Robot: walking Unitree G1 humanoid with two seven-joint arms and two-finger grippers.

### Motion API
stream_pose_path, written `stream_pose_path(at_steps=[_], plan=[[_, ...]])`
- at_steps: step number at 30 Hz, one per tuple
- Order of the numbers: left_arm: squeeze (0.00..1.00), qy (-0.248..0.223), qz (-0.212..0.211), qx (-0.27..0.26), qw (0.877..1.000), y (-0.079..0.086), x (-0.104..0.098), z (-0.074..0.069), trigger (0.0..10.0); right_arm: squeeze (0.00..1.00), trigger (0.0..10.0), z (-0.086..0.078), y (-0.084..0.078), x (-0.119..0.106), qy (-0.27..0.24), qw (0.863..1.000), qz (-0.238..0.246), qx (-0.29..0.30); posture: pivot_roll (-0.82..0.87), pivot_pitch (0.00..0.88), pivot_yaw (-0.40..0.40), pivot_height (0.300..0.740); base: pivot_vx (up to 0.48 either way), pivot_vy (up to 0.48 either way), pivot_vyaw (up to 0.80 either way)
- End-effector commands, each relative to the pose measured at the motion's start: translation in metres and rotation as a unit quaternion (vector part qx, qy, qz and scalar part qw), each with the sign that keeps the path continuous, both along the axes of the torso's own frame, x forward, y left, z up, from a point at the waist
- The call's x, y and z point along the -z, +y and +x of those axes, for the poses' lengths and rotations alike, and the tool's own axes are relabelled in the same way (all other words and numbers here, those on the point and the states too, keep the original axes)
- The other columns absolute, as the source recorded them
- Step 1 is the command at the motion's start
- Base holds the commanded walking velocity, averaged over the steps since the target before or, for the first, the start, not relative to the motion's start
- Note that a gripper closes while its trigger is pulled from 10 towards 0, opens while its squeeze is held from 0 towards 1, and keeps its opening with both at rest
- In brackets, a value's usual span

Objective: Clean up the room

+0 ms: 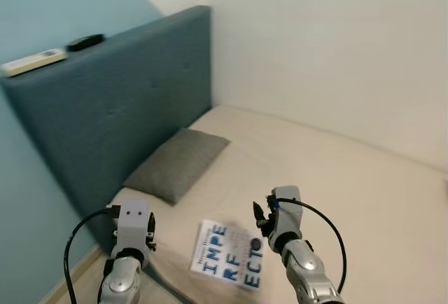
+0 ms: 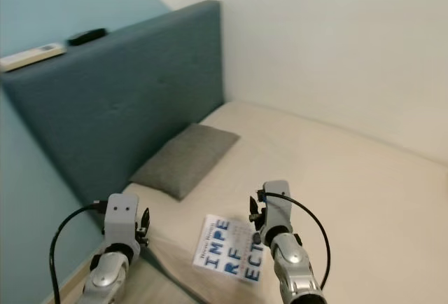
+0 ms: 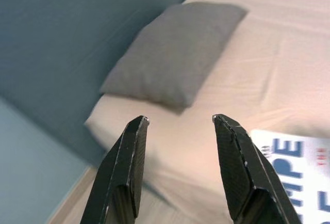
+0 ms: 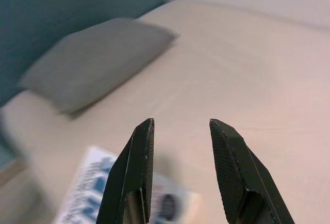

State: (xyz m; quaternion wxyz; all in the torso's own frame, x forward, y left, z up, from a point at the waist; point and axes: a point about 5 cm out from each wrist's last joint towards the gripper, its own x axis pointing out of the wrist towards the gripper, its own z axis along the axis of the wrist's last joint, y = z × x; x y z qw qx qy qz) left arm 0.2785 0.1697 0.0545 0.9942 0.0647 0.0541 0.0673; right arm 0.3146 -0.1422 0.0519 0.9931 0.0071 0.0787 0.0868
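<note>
A white book point(image 1: 229, 256) with big blue letters lies flat on the beige bed point(image 1: 336, 178), near its front edge. A grey pillow point(image 1: 177, 164) rests against the blue-grey headboard point(image 1: 119, 108). My right gripper point(image 4: 178, 126) hovers open well above the bed, to the right of the book, with nothing between its fingers point(image 4: 136, 162). Left of the book, my left gripper point(image 3: 179, 121) is open over the bed's corner, pointing toward the pillow point(image 3: 175, 53); the book's edge point(image 3: 289, 157) lies beside one finger.
A white remote point(image 1: 33, 61) and a small black object point(image 1: 85, 41) lie on top of the headboard. A white wall stands behind the bed, a teal wall to the left. Wooden floor point(image 3: 72, 198) shows beside the bed's corner.
</note>
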Motion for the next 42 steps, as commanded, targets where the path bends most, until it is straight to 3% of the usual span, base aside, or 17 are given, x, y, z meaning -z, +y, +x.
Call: stream_pose_path(at_steps=[1, 25, 32, 42], plan=[[0.00, 0.009, 0.007, -0.007, 1.000, 0.005, 0.004, -0.003, 10.0, 0.00, 10.0, -0.004, 0.004, 0.007, 0.016, 1.000, 0.007, 0.000, -0.01, 0.092, -0.008, 0.740, 0.000, 0.000, -0.80], [0.00, 0.008, 0.016, -0.018, 1.000, 0.008, 0.006, -0.004, 10.0, 0.00, 10.0, -0.006, 0.006, 0.010, 0.026, 1.000, 0.006, -0.015, -0.02, 0.085, -0.005, 0.740, 0.000, 0.000, -0.77], [0.00, 0.025, 0.007, -0.039, 0.999, 0.016, 0.014, -0.010, 10.0, 0.00, 10.0, -0.008, 0.014, 0.011, 0.031, 0.998, 0.015, -0.052, -0.02, 0.081, -0.003, 0.740, 0.000, 0.000, 0.00], [0.00, 0.019, -0.006, -0.059, 0.998, 0.022, 0.014, -0.013, 10.0, 0.00, 10.0, -0.010, 0.017, 0.011, 0.022, 0.997, -0.017, -0.074, -0.02, 0.072, -0.003, 0.740, 0.000, 0.000, 0.24]])
